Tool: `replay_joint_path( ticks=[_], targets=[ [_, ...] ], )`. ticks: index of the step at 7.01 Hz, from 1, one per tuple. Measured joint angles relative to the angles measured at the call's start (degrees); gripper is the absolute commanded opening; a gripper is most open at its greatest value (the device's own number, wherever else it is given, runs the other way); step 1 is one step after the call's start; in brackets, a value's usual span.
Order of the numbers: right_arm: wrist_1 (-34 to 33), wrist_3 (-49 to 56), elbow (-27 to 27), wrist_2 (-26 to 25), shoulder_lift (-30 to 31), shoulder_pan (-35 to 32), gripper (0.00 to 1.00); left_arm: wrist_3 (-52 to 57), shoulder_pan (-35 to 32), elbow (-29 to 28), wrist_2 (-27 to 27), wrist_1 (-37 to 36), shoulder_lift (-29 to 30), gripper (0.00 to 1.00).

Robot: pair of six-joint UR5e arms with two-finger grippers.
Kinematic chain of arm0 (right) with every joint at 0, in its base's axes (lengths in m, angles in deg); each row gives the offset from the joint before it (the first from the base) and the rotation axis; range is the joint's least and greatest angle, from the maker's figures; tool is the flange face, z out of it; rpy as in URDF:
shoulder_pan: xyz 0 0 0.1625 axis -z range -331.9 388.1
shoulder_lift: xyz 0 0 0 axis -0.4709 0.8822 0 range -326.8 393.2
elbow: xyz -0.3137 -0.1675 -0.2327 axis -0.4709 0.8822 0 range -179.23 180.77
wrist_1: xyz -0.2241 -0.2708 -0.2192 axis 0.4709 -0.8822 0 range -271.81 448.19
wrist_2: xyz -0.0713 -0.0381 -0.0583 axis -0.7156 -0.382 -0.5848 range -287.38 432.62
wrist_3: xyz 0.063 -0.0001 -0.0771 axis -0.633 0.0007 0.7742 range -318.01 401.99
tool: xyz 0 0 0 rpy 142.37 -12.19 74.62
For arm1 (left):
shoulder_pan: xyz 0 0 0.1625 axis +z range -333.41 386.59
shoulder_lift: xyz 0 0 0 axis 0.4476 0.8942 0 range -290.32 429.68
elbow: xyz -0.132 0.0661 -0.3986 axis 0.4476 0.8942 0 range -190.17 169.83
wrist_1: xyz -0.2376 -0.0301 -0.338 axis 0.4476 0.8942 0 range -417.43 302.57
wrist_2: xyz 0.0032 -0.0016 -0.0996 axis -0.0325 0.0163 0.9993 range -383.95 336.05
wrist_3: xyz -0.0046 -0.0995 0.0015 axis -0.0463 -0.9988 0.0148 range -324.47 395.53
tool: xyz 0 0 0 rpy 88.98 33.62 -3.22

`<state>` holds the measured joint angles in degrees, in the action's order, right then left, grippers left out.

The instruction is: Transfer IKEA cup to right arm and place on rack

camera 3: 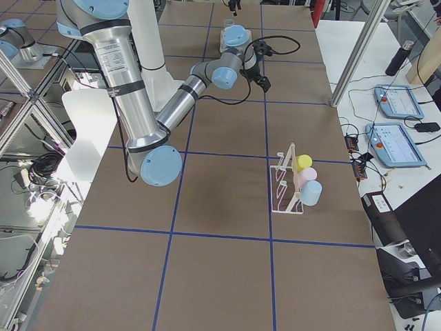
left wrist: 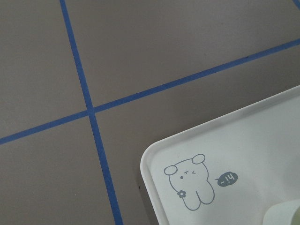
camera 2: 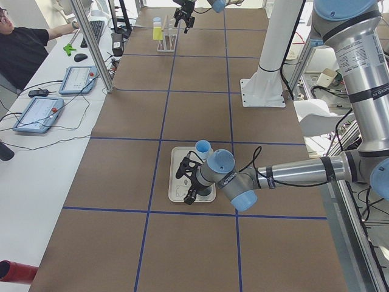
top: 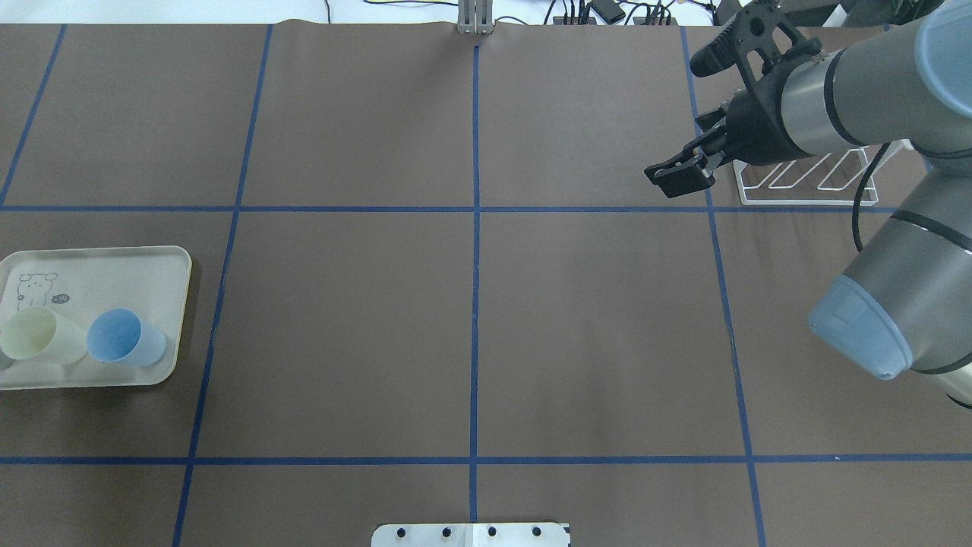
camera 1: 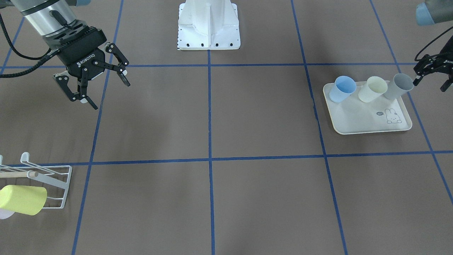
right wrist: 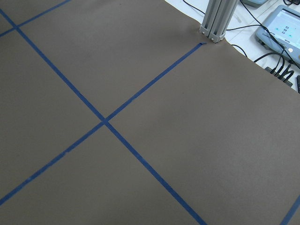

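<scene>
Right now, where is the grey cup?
In the front-facing view the grey cup stands on the cream tray at the right, last in the row beside the pale yellow cup, with the left gripper just next to it.

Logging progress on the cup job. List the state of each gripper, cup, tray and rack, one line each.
Right gripper: open, empty, raised off the table.
Left gripper: open, empty, beside the grey cup.
Grey cup: upright on the tray.
Cream cup: upright on the tray.
Blue cup: upright on the tray.
Tray: flat on the table.
Rack: standing, three cups hung on it.
</scene>
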<state>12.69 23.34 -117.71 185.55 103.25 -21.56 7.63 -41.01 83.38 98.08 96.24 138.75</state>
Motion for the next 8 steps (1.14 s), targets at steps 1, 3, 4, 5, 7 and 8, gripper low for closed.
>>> replay_joint_path(
  ticks=[1, 3, 4, 5, 7, 8],
  targets=[
    [0.0, 0.02, 0.0, -0.04, 0.0, 0.0, 0.99, -0.59, 1.08, -1.01, 0.05, 0.95, -0.13, 1.0],
    [0.0, 0.02, 0.0, -0.07, 0.0, 0.0, 0.99, -0.89, 3.27, -1.67, 0.12, 1.4, -0.23, 0.79],
    [0.0, 0.02, -0.01, -0.07, 0.0, 0.0, 0.99, -0.92, 4.26, -1.75, 0.13, 1.46, -0.25, 0.46],
    [0.0, 0.02, -0.05, -0.1, 0.01, 0.0, 0.99, -0.93, 4.8, -1.77, 0.13, 1.62, -0.25, 0.21],
    [0.0, 0.02, -0.08, -0.15, 0.0, 0.0, 0.99, -0.91, 5.07, -1.79, 0.14, 2.42, -0.49, 0.0],
    [0.0, 0.02, -0.07, -0.16, 0.0, 0.0, 0.99, -0.87, 5.1, -1.79, 0.14, 2.68, -0.56, 0.0]
  ],
)
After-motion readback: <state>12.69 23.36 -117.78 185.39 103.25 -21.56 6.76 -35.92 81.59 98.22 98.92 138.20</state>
